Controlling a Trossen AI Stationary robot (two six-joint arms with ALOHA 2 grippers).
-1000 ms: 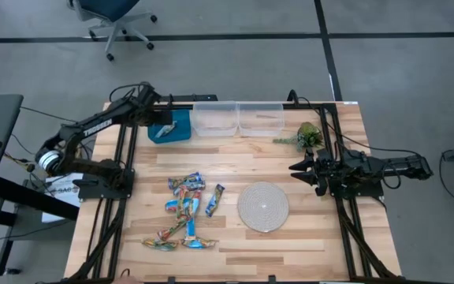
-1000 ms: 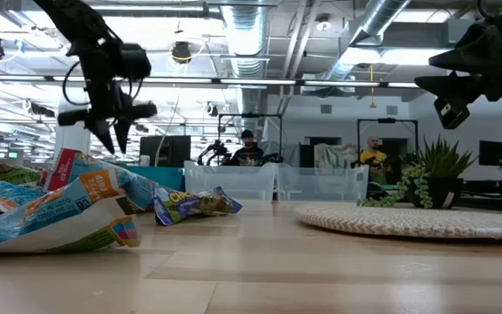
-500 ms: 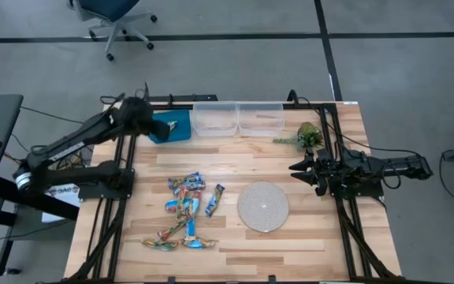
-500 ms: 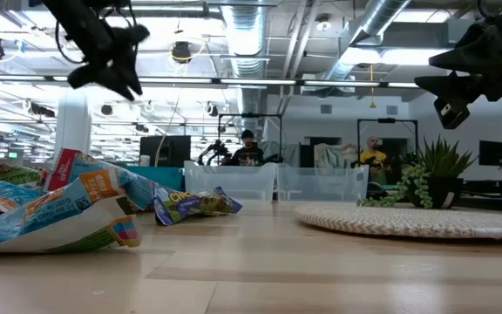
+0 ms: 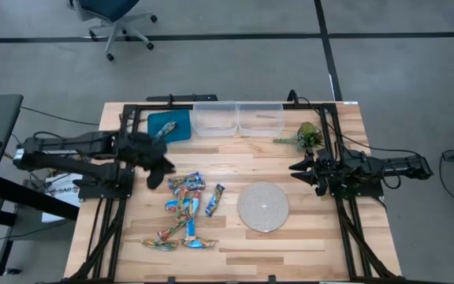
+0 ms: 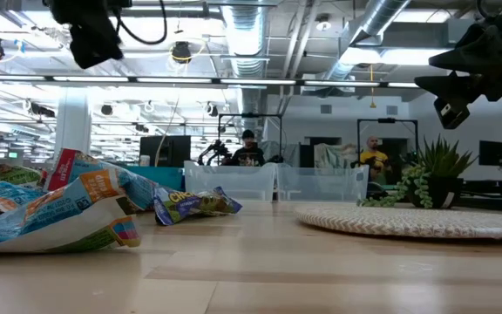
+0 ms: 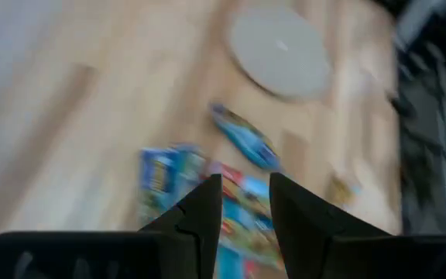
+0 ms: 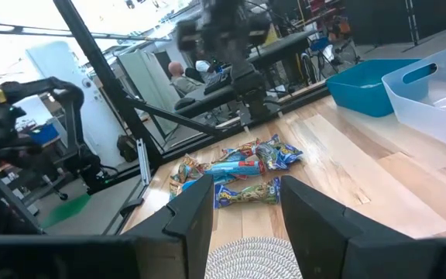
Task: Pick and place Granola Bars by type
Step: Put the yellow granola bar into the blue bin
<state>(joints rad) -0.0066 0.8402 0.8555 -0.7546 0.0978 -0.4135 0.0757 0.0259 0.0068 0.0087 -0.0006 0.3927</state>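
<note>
Over the left side of the desk, I am seeing the left gripper hanging above the wood, just beside the upper left of the granola bars. Its 2 fingers are standing slightly apart with a narrow gap, and nothing is sitting between them. Behind it at the far edge, a teal bin is holding 1 blue-and-white bar. The loose granola bars are lying in a scattered cluster on the left half of the desk, some overlapping; 1 blue bar is lying a little apart toward the round woven mat. In the low view the wrappers are looming close at the left. 2 clear bins are sitting side by side at the far edge, middle. A green plant sprig is lying right of them. At the right edge, the right gripper is waiting above the desk near the mat, its fingers spread apart and carrying nothing.
</note>
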